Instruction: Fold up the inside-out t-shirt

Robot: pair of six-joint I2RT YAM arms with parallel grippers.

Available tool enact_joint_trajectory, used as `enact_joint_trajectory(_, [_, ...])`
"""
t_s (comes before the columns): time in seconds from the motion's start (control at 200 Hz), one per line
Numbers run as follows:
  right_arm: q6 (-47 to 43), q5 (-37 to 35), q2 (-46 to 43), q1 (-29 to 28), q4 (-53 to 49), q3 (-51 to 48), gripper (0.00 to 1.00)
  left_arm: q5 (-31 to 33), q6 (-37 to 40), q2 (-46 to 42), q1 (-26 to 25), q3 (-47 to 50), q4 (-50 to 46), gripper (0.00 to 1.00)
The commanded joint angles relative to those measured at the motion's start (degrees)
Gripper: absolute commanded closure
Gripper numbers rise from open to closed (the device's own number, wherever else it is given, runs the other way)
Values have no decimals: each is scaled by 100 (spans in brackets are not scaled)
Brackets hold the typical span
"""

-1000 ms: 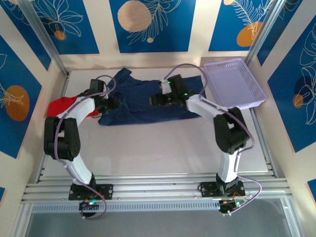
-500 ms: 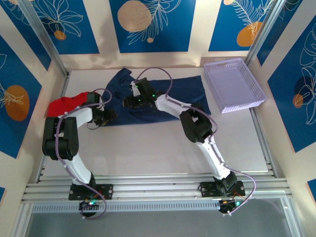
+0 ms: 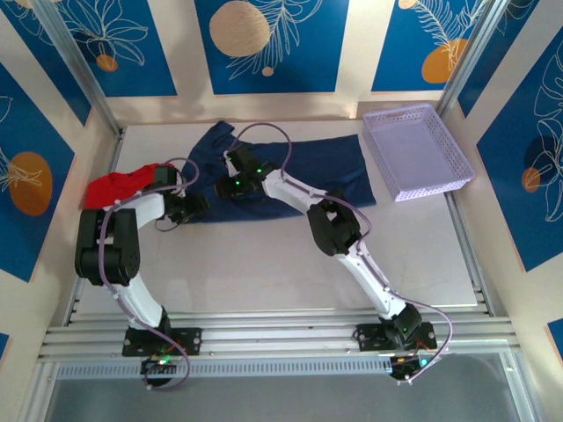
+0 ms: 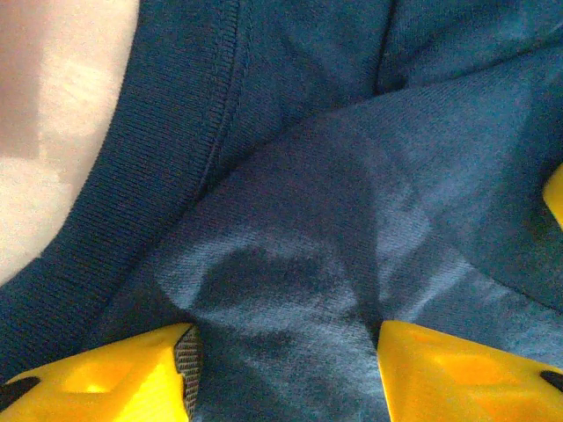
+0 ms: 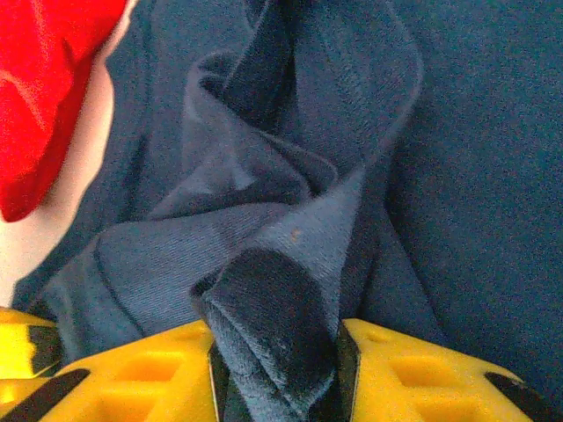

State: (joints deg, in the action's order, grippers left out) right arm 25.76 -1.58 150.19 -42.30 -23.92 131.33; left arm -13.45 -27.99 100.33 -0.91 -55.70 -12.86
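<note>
The inside-out t-shirt (image 3: 317, 171) is dark navy and lies spread across the back of the table, rumpled at its left end. My right gripper (image 3: 227, 185) reaches over that left end. In the right wrist view its yellow fingers (image 5: 405, 369) are shut on a thick rolled fold of the t-shirt (image 5: 273, 325), gripper (image 5: 274, 356). My left gripper (image 3: 191, 209) sits at the shirt's lower left edge. In the left wrist view its gripper (image 4: 281, 360) stands open, with wide-set fingers (image 4: 123, 378) pressed down on flat t-shirt (image 4: 290, 202) cloth beside a ribbed hem (image 4: 189, 132).
A bright red garment (image 3: 119, 186) lies bunched at the table's left edge, just left of the shirt, red garment (image 5: 48, 88). A lilac mesh basket (image 3: 418, 149) stands at the back right. The white table (image 3: 281, 264) stretches toward the arm bases.
My right arm swept left across the shirt to its left end and its jaws closed on a fold. My left gripper slid slightly toward the near left.
</note>
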Motion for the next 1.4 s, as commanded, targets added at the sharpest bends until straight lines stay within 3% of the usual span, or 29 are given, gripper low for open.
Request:
enact_joint_trajectory(0.0, [22, -182, 124, 20, -352, 373, 70, -166, -22, 136, 42, 178, -59, 44])
enact_joint_trajectory(0.39, [426, 343, 185, 332, -311, 499, 77, -184, -15, 158, 75, 280, 3, 44])
enact_joint_trajectory(0.63, [701, 640, 195, 524, -240, 606, 90, -192, -5, 179, 89, 314, 9, 44])
enact_joint_trajectory(0.85, [834, 683, 204, 737, -257, 784, 92, -193, 12, 154, 91, 392, 19, 44])
enact_joint_trajectory(1.145, [978, 589, 612, 1086, -627, 1369, 89, -191, 30, 130, 99, 420, 12, 44])
enact_joint_trajectory(1.395, [939, 696, 586, 1377, -847, 1456, 64, -150, 30, 92, 99, 394, -40, 44])
